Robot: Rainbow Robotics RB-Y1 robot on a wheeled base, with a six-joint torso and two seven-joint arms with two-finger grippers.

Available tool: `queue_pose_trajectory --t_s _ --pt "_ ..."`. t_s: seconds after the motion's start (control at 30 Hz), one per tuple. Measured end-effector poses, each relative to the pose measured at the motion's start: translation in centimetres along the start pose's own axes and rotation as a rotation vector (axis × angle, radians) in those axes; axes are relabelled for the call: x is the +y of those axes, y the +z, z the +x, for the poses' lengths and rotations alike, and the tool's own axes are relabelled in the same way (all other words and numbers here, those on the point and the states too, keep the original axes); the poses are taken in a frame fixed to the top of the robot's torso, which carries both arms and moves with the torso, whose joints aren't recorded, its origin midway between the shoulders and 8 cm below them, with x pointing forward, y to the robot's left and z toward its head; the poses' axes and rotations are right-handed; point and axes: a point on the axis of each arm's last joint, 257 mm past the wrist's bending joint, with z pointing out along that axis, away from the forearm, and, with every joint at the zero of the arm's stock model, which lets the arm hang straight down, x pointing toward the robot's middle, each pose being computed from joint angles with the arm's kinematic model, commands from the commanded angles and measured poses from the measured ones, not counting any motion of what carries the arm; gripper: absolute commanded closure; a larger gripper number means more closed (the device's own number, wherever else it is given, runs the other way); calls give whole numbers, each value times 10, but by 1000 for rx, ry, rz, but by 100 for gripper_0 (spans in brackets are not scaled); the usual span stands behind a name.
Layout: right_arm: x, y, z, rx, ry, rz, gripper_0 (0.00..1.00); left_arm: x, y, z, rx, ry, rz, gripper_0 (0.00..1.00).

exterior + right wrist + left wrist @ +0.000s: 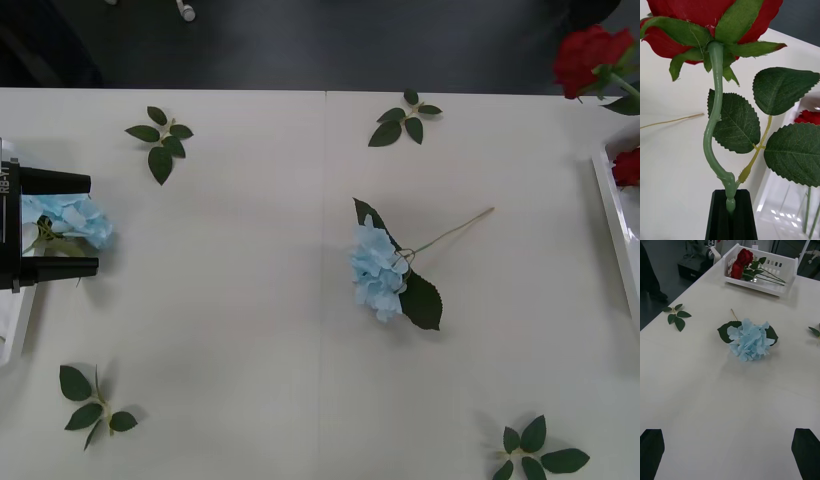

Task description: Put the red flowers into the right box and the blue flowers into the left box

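Observation:
My right gripper [730, 200] is shut on the stem of a red rose [711, 18], which hangs over the table's far right corner [592, 55]. Just beside it is the right box [780, 204], a white tray [612, 205] holding two more red roses [628, 166]. One blue flower [380, 268] lies on the table's middle [750, 339]. At the left edge my left gripper [94, 223] is open, its black fingers [651, 450] wide apart over a second blue flower [72, 222]. A corner of the left box [14, 325] shows below that arm.
Loose green leaf sprigs lie at the far left [160, 140], the far middle [405, 118], the near left [92, 400] and the near right [535, 452]. Beyond the table's far edge is dark floor.

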Motion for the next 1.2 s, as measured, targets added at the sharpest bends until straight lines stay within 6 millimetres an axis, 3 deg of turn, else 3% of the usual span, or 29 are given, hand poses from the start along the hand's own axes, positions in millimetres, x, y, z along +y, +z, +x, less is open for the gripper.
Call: queue_pose_trajectory --t_s 0.2,0.6,0.97,1.1,1.2 --pt "-24 -6 5 24 98 37 100 0 0 0 0 0 0 0" --pt "-108 4 47 114 224 249 100 0 0 0 0 0 0 0" --pt "-164 27 124 138 220 403 100 0 0 0 0 0 0 0" --pt "-189 25 152 138 271 441 100 0 0 0 0 0 0 0" --pt "-212 19 158 108 278 499 100 0 0 0 0 0 0 0"
